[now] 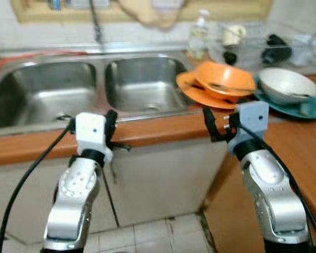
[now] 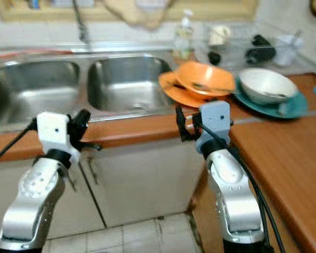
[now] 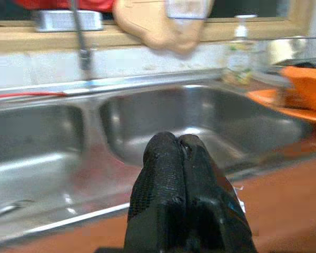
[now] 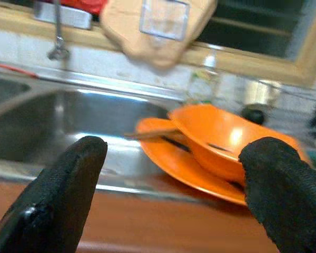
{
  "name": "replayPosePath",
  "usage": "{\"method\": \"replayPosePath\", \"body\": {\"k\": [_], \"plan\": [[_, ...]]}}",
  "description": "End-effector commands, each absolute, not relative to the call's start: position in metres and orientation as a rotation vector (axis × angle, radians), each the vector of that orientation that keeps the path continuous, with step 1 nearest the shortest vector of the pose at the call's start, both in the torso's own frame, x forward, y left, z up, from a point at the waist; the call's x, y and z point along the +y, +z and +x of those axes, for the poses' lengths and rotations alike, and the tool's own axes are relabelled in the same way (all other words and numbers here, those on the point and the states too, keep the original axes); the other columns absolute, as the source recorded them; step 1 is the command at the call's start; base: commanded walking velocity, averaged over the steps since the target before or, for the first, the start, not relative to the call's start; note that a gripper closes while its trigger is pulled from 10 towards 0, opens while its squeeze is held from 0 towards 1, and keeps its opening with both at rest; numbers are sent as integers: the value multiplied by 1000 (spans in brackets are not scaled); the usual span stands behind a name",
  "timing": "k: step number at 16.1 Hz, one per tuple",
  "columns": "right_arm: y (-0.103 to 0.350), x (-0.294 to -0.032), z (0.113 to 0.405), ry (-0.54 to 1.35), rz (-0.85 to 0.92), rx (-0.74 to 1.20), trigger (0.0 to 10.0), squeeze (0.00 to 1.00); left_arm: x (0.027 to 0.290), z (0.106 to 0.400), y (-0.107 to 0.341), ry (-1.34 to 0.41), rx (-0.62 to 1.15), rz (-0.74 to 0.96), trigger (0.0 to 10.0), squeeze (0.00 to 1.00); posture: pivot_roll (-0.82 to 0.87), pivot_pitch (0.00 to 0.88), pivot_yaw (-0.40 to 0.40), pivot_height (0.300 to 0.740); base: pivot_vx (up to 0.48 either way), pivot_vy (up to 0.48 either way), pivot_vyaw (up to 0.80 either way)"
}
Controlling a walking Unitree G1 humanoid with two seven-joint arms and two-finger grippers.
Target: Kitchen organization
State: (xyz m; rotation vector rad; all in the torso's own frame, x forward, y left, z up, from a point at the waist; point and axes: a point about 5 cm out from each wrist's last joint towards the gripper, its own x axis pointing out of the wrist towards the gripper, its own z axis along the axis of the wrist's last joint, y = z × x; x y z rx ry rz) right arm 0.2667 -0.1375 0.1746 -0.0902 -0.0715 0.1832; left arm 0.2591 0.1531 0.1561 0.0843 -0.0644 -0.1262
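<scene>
The right end effector [image 4: 171, 174] hovers with its fingers spread wide at the front edge of the wooden tabletop [image 1: 163, 129], pointed toward the orange dishes. The left end effector [image 3: 185, 200] is pinched closed with nothing between its fingers, held at the tabletop edge in front of the sink.

The double steel sink [image 1: 89, 89] fills the left of the tabletop, its tap [image 1: 96, 23] rising behind the divider. Just right of the sink, an orange bowl [image 1: 226, 80] rests tilted on an orange plate [image 1: 197, 92]. Beside them a white bowl [image 1: 287, 85] sits on a teal plate [image 1: 310, 108]. Behind stands a wire dish rack [image 1: 263, 45] and a soap bottle [image 1: 199, 36].
</scene>
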Motion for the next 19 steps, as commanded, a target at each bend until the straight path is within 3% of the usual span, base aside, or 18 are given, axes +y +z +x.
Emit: {"method": "replayPosePath", "body": {"k": [1,5,8,17,19], "plan": [[181,-134,267,201,-94,-102,10000,1000,154,260,160,-127,-73,80,10000,0,-37,0,-12,740,315,0,0],[182,-134,267,198,-85,-103,10000,1000,150,263,163,-172,-88,89,10000,0,-35,0,-14,740,313,0,0],[182,-134,264,201,-70,-103,10000,1000,150,265,166,-181,-107,89,10000,0,-32,0,-16,740,315,0,-733],[191,-119,255,343,-73,-166,10000,1000,162,260,179,-175,-174,87,10000,0,-20,0,-18,740,308,0,0],[190,-121,255,325,-51,-148,10000,1000,159,260,181,-213,-179,86,10000,0,-23,0,-10,740,300,0,-800]]}}
